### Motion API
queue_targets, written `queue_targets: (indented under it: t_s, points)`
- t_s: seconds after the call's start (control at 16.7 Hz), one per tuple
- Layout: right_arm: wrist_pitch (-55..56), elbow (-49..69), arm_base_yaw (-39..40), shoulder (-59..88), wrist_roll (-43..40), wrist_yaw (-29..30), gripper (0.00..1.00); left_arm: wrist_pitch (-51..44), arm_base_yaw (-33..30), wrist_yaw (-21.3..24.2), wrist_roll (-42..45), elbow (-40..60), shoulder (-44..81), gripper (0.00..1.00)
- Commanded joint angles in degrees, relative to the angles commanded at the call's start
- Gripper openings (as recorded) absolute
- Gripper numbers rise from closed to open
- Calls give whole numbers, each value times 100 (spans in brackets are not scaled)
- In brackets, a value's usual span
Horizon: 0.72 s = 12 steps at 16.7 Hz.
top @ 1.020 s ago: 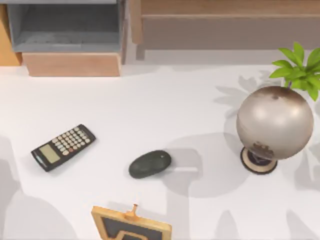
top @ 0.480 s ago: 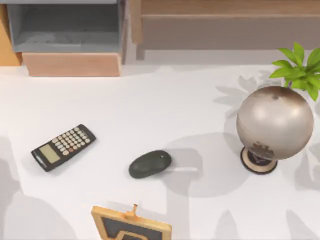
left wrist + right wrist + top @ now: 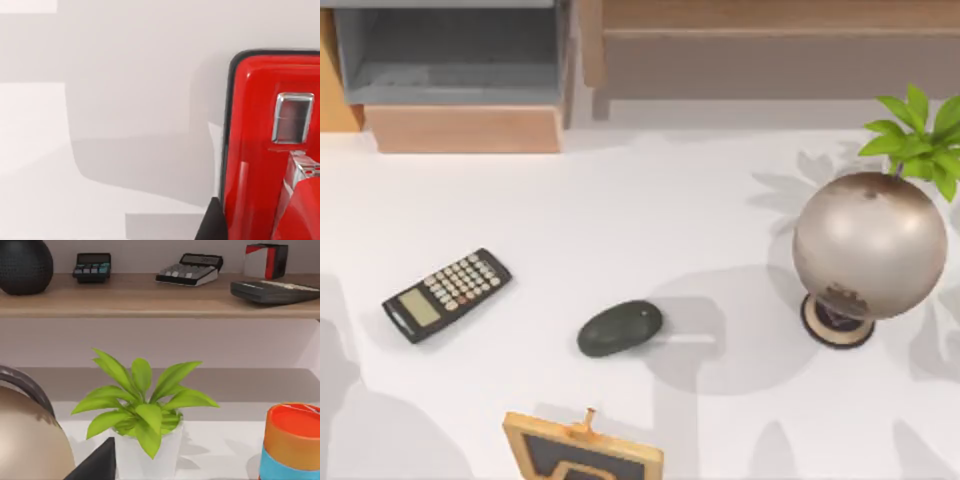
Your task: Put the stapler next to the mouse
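Observation:
The mouse (image 3: 619, 328) is a dark oval and lies on the white table a little front of centre. The red stapler (image 3: 272, 150) shows very close in the left wrist view, glossy, with a small metal window in its top, lying on the white surface. A dark corner of my left gripper (image 3: 212, 222) sits right beside the stapler's edge. In the right wrist view a dark corner of my right gripper (image 3: 100, 465) shows beside the globe, facing a plant and shelves.
A black calculator (image 3: 447, 294) lies left of the mouse. A framed board (image 3: 582, 452) stands at the front edge. A bronze globe (image 3: 869, 245) and a green plant (image 3: 918, 135) stand at the right. Shelving (image 3: 450, 70) lines the back. An orange-and-blue cup (image 3: 292, 442) stands near the plant.
The mouse, calculator and globe have not moved. Only the arm shadows at the table's left edge have shifted slightly.

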Motion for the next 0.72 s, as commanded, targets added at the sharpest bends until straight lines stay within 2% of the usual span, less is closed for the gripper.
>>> queue_targets:
  t_s: [0.72]
  points:
    - [0, 0, 0, 0, 0, 0, 100, -228, -9, 4, 1, 119, -117, 0]
